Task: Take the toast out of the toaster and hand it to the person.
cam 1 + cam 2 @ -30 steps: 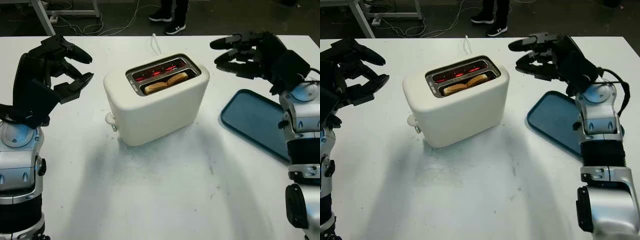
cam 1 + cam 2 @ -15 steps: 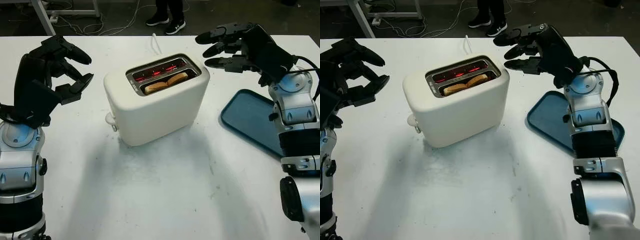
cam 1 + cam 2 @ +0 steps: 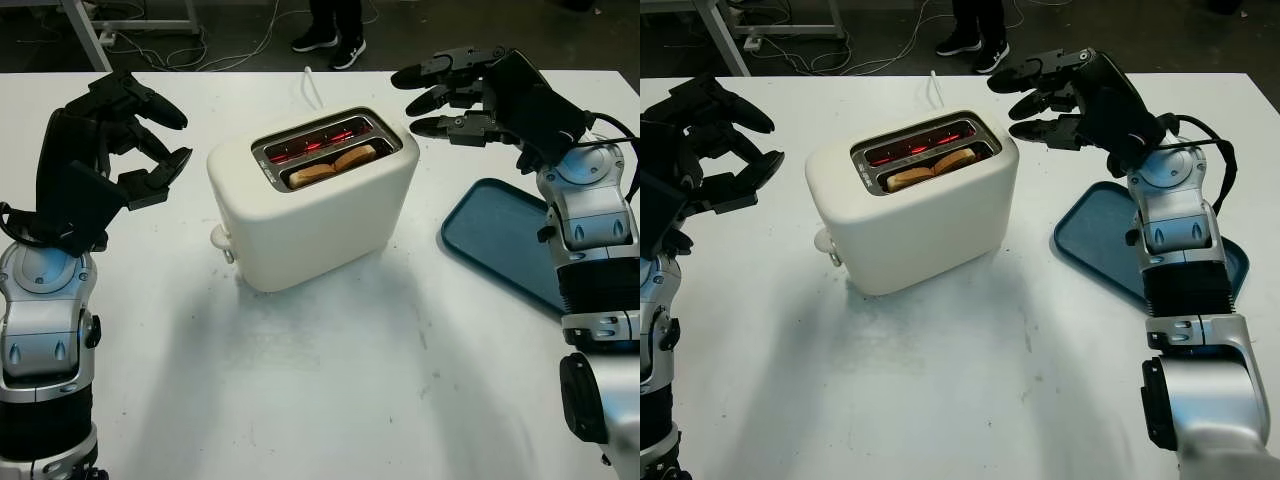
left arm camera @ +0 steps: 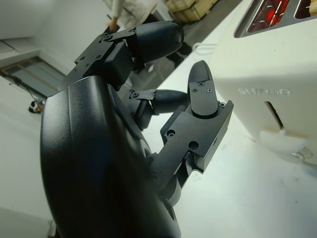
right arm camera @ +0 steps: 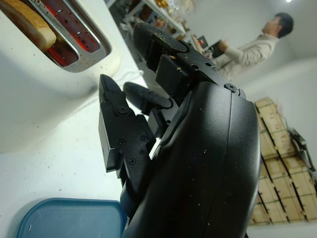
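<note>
A cream toaster [image 3: 318, 215] stands mid-table with two slots glowing red inside. A slice of brown toast [image 3: 333, 166] sits in the nearer slot, its top edge just above the rim; it also shows in the right wrist view as toast [image 5: 27, 20]. My right hand [image 3: 452, 88] hovers open just right of the toaster's top, level with the slots, holding nothing. Nearly closed, my left hand [image 3: 150, 135] is raised to the left of the toaster, a short gap away from its side.
A blue tray [image 3: 505, 245] lies on the white table [image 3: 330, 380] to the right of the toaster, under my right forearm. A white cord [image 3: 311, 88] runs off behind the toaster. A person's feet [image 3: 328, 32] stand beyond the table's far edge.
My right hand moved left toward the toaster's top over the last second, then held still. My left hand shifted slightly right, toward the toaster. The toast has not moved.
</note>
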You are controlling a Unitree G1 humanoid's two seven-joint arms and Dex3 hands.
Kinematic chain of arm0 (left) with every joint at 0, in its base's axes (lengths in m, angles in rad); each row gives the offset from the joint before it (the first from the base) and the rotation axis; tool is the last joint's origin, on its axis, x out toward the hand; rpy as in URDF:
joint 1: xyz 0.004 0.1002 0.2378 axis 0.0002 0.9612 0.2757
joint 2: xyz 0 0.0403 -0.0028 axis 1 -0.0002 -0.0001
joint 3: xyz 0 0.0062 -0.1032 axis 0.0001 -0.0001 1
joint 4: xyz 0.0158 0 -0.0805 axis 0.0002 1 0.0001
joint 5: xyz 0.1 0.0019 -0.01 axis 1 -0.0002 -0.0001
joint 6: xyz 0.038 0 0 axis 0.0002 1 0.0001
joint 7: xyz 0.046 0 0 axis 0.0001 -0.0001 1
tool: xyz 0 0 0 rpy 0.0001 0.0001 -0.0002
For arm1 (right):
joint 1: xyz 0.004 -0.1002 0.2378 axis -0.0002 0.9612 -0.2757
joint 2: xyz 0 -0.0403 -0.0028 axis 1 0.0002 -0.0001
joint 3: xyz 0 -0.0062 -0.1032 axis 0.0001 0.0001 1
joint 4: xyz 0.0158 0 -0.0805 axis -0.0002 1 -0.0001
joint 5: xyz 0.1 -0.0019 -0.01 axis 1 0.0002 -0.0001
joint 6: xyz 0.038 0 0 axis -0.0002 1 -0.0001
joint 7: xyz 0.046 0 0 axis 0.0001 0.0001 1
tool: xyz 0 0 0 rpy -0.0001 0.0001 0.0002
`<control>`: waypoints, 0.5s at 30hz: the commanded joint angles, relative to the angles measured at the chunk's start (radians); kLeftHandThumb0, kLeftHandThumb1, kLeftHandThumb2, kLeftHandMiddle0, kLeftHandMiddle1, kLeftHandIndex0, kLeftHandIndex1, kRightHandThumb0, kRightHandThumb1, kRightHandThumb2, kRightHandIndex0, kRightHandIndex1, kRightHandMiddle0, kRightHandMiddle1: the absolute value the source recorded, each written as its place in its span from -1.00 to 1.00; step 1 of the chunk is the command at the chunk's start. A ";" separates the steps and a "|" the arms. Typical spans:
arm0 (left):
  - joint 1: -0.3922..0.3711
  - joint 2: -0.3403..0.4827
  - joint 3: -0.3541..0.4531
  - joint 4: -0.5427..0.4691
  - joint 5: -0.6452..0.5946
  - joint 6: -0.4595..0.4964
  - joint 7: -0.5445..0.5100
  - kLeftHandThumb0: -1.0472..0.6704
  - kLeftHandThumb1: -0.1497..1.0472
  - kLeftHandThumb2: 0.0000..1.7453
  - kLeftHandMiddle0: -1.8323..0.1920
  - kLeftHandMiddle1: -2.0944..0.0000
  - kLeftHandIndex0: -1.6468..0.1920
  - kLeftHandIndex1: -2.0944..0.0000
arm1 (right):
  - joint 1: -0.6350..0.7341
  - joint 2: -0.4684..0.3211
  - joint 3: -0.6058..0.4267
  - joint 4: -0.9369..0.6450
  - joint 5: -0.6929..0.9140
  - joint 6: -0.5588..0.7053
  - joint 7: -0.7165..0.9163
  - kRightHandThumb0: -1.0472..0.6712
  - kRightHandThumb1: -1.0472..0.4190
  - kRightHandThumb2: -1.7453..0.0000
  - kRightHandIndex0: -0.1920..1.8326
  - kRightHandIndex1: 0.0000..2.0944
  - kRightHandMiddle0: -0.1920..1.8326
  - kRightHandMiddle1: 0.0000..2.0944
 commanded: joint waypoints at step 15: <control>0.001 0.014 0.008 -0.017 -0.006 0.014 -0.005 0.18 0.14 -0.13 0.24 -0.59 0.21 -0.34 | 0.009 -0.004 0.003 -0.015 -0.006 0.019 0.003 0.29 -0.76 1.00 -0.25 -0.18 0.07 -0.93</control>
